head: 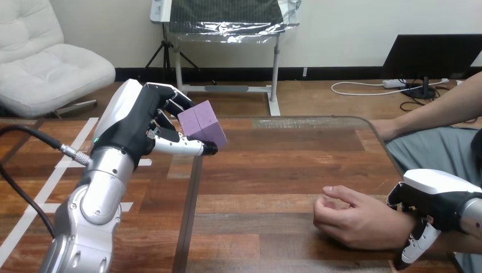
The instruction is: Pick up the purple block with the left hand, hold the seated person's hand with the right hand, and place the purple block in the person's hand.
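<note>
1. The purple block (203, 126) has matt, smooth faces with no shine.
2. The left hand (142, 119) wears a glossy white plastic shell over matt black parts.
3. The left forearm (94, 210) is silver metal with a satin gleam.
4. The right hand (435, 196) has the same glossy white shell over black.
5. The table (273, 170) is dark, grained wood in planks, smooth and lightly glossy.

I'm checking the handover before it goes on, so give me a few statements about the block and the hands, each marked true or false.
1. The left hand holds the purple block above the table. True.
2. The purple block lies in the person's hand. False: it is in the left hand, well apart.
3. The person's hand rests on the table. True.
4. The right hand lies flat on the table. False: it is curled round the person's wrist.
</note>
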You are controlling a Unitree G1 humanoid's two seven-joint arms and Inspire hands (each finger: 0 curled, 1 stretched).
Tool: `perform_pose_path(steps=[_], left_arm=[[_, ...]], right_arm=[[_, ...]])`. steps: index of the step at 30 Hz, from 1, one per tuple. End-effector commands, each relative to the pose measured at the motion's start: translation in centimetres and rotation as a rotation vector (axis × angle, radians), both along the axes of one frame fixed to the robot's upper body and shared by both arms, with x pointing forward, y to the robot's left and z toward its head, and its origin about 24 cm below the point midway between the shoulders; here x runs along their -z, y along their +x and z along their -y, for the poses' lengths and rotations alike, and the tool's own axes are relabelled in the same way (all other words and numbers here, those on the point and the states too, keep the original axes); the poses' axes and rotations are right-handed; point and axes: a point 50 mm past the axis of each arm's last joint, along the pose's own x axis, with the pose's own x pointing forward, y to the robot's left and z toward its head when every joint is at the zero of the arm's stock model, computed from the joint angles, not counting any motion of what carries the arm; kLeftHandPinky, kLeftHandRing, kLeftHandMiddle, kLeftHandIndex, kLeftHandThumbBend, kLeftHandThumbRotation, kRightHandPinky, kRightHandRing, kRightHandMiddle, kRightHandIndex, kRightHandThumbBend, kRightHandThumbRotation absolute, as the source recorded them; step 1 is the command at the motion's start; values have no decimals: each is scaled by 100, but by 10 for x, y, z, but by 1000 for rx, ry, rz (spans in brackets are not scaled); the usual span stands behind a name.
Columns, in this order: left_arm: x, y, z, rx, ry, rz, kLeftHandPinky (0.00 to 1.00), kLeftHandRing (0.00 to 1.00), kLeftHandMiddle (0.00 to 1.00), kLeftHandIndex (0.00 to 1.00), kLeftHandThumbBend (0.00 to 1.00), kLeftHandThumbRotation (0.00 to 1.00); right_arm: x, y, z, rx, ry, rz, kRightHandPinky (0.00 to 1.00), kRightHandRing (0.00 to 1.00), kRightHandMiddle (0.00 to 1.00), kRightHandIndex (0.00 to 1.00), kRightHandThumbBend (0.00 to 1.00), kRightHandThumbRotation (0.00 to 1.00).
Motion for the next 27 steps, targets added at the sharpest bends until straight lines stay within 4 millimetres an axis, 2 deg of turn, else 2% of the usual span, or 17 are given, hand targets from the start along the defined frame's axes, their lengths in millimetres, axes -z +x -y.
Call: perform_pose_path(steps=[1, 15, 23, 27], left_arm=[[-20, 4, 2, 19, -3, 85, 29, 36, 41, 45, 69, 0], [-17, 6, 3, 32, 1, 85, 31, 37, 42, 45, 69, 0], [-15, 8, 6, 38, 2, 77, 31, 37, 42, 45, 69, 0], [-13, 8, 7, 43, -3, 68, 31, 37, 42, 45, 69, 0]], right_arm=[[12, 1, -6, 13, 73, -5, 22, 32, 42, 46, 88, 0], [3, 9, -3, 14, 93, 66, 26, 35, 45, 46, 87, 1], [-3, 14, -2, 20, 114, 108, 22, 29, 40, 47, 88, 3], [-7, 17, -1, 21, 120, 123, 22, 30, 40, 48, 88, 4]])
